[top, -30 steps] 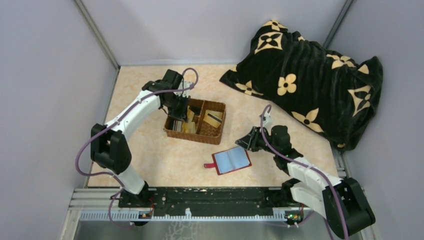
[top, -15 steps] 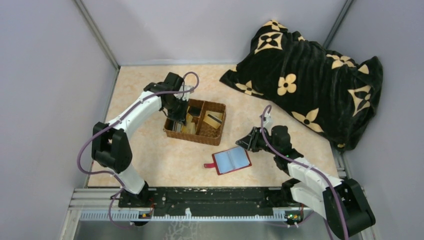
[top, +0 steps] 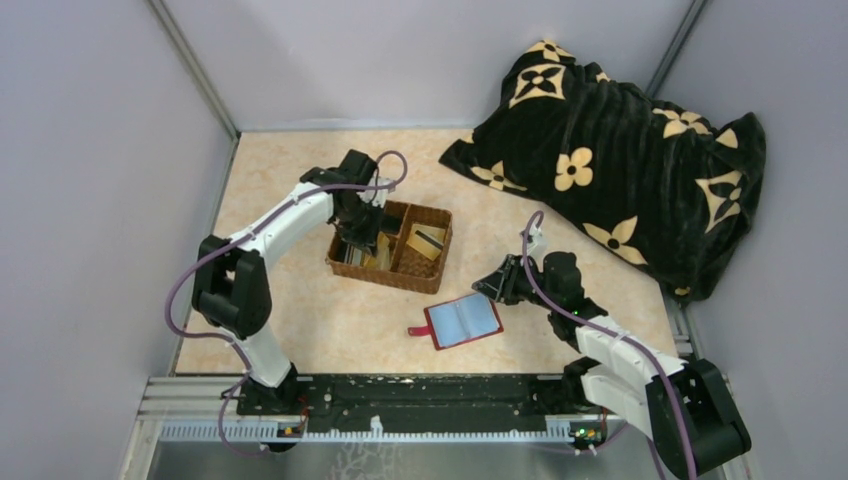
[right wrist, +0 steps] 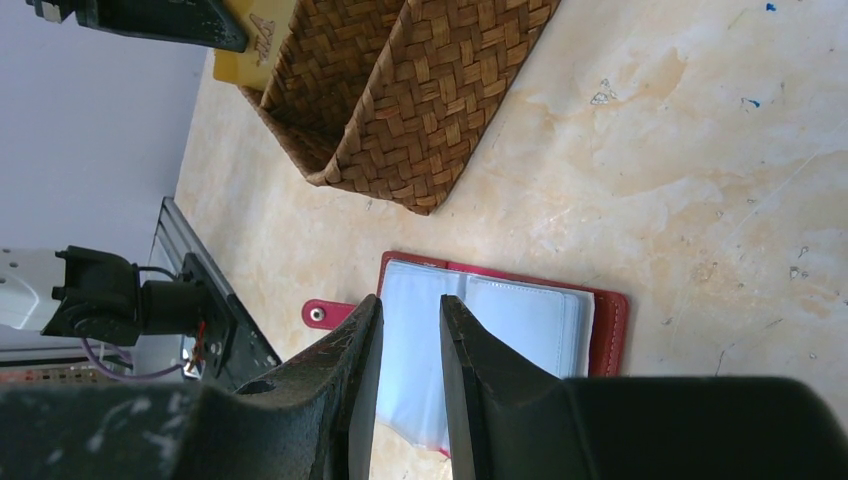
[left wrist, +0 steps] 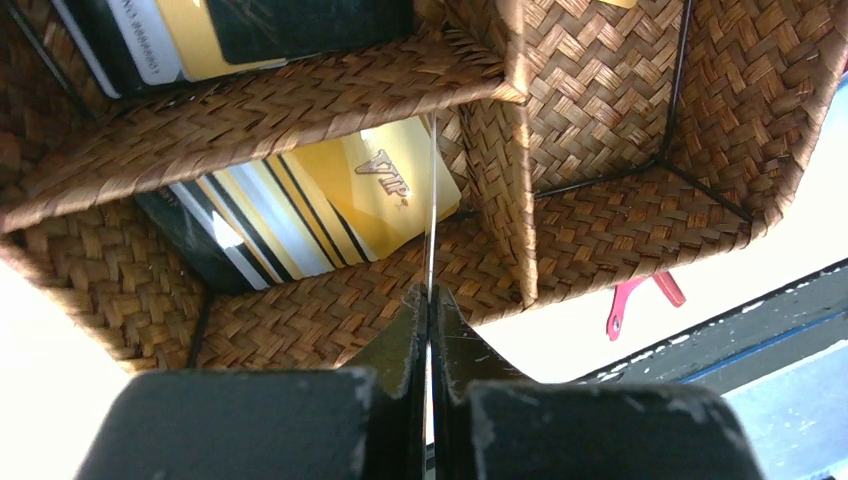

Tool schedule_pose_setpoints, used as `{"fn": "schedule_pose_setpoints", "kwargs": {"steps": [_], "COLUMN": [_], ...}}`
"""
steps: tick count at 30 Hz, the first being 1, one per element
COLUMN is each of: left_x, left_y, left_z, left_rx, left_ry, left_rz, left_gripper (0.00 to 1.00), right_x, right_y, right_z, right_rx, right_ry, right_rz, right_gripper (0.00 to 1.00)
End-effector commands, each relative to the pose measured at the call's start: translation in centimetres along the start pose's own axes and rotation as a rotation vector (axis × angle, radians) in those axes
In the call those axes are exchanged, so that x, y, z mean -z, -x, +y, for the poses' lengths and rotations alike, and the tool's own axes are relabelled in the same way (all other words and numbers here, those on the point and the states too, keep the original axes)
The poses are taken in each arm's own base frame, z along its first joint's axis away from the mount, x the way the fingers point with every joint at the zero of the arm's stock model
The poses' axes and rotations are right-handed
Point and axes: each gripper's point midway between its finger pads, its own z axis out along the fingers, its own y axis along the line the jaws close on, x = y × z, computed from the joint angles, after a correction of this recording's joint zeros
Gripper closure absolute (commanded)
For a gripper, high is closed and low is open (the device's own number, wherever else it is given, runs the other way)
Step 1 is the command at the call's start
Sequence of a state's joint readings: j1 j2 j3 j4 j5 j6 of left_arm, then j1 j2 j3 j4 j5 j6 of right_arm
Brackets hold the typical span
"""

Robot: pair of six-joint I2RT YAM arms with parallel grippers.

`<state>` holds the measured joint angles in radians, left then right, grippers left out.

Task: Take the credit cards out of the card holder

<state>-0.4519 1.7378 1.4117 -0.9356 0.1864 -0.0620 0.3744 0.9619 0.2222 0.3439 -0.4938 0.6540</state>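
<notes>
Here, we look down on a pale marbled surface with two robot arms bolted at its near edge. A brown wicker basket stands toward the middle of the surface, and the left hand hangs over its left half.

From the left wrist camera, we see this hand clenched tight on a thin card. The card shows edge-on as a pale line running from the fingertips over one basket compartment. Below it in that compartment lie a yellow card and a striped card, overlapping each other. The next compartment holds other cards, only partly in view.

The card holder is red with clear bluish pockets. It lies open and flat on the surface, nearer to us than the basket and apart from it. Its snap tab sticks out to the left.

The right hand hovers just beside the card holder's right edge. From the right wrist camera, we see its two fingers a little parted, grasping nothing. A bluish pocket shows through the gap between them. The fingertips do not touch the pocket.

A black blanket with cream flower shapes is heaped in the far right corner, well apart from both hands.
</notes>
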Motion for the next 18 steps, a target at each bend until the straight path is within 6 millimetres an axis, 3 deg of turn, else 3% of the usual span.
{"fn": "schedule_pose_setpoints", "kwargs": {"steps": [1, 7, 13, 18], "left_x": [-1.7, -3.7, -3.8, -2.9], "left_y": [-0.4, -0.7, -0.1, 0.7], "left_z": [-1.4, -3.2, -4.1, -5.5], "left_rx": [-0.011, -0.032, -0.031, -0.037], "left_ry": [0.002, 0.012, 0.022, -0.026], "left_rz": [0.035, 0.061, 0.033, -0.012], "left_gripper": [1.00, 1.00, 0.99, 0.69], "right_x": [0.2, 0.4, 0.6, 0.6], "right_y": [0.8, 0.5, 0.3, 0.4], "right_z": [0.2, -0.1, -0.2, -0.2], "right_rx": [0.033, 0.033, 0.033, 0.033], "right_ry": [0.013, 0.005, 0.003, 0.001], "right_rz": [-0.039, -0.034, -0.032, -0.032], "right_gripper": [0.72, 0.72, 0.72, 0.72]}}
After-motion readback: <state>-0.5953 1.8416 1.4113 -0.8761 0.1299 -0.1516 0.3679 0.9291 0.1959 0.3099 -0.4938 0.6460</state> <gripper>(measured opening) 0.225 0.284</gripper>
